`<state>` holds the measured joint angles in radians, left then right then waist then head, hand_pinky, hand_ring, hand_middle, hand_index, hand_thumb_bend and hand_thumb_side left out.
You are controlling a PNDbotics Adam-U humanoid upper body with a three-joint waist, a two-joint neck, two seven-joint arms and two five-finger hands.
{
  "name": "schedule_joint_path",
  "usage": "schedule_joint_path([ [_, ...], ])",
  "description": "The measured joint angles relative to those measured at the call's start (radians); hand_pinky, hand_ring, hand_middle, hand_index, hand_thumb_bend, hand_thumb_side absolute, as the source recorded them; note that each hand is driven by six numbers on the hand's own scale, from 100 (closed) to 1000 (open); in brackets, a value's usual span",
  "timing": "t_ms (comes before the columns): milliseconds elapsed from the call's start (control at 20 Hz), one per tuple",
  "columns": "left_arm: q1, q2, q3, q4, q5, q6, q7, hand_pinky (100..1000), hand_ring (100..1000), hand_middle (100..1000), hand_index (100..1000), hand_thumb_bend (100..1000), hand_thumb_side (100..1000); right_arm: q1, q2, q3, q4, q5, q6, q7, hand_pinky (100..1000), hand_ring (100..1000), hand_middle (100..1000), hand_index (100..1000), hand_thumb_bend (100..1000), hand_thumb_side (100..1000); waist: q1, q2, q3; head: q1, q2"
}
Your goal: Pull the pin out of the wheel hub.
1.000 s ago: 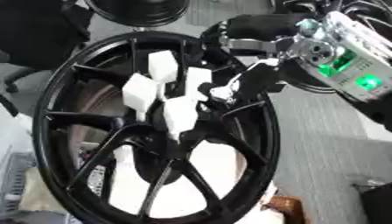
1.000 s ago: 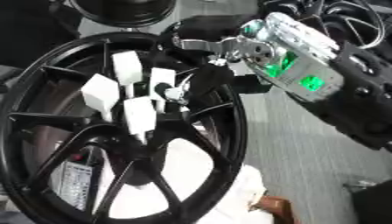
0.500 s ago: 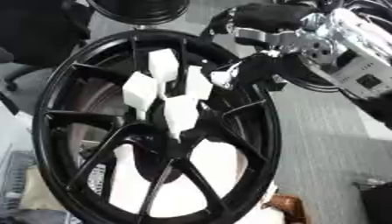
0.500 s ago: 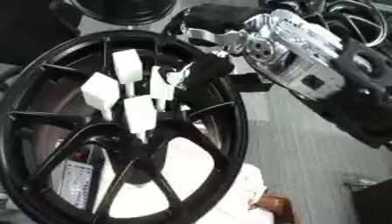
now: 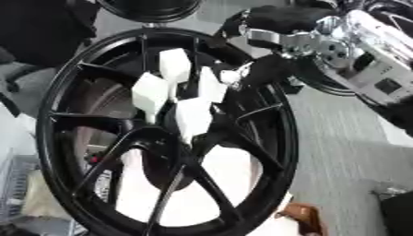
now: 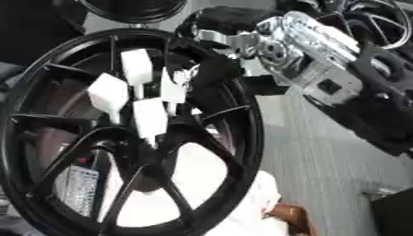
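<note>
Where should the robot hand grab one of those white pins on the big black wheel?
Probably by the white block head of a pin, coming from the right where the right hand is. The heads stand proud of the wheel hub, clear of the spokes.

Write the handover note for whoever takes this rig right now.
Right robot hand: reaching in from the upper right, at the hub of the wheel; its fingers are too dark against the spokes to tell open from shut.
Left robot hand: not in view.
Wheel: black, lying face up, four white blocks clustered at the hub.
Pin: in view at the hub, beside the right hand.
Done: hand is at the hub.
Left: confirm a hold on the pin, then pull it out.
</note>
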<state>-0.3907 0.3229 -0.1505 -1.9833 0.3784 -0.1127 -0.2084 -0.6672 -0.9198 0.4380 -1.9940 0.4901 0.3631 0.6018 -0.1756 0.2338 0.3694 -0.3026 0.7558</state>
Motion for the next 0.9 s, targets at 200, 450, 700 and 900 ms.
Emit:
schedule_joint_path([
  [200, -0.001, 0.000, 0.000, 0.000, -0.001, 0.002, 0.001, 727, 658, 581, 712, 100, 595, 0.006, 0.000, 0.000, 0.000, -0.035, 0.003, 0.001, 889, 891, 780, 873, 189, 688, -0.001, 0.001, 0.001, 0.000, 0.000],
  [450, -0.006, 0.000, 0.000, 0.000, -0.001, 0.004, 0.000, 727, 657, 578, 712, 100, 594, 0.013, 0.001, 0.000, 0.000, -0.048, 0.005, 0.007, 889, 893, 776, 870, 255, 577, -0.005, 0.003, 0.008, 0.000, 0.000],
  [700, -0.010, 0.000, 0.000, 0.000, -0.001, 0.007, -0.002, 726, 655, 575, 712, 100, 595, 0.026, 0.005, 0.002, 0.000, -0.048, 0.009, 0.013, 889, 893, 774, 869, 250, 584, -0.008, 0.008, 0.013, 0.001, 0.004],
  [900, -0.016, 0.000, 0.000, 0.000, -0.001, 0.007, -0.002, 725, 653, 572, 711, 100, 595, 0.035, 0.009, 0.006, 0.000, -0.046, 0.016, 0.009, 888, 892, 774, 870, 229, 611, -0.012, 0.015, 0.018, 0.002, 0.008],
])
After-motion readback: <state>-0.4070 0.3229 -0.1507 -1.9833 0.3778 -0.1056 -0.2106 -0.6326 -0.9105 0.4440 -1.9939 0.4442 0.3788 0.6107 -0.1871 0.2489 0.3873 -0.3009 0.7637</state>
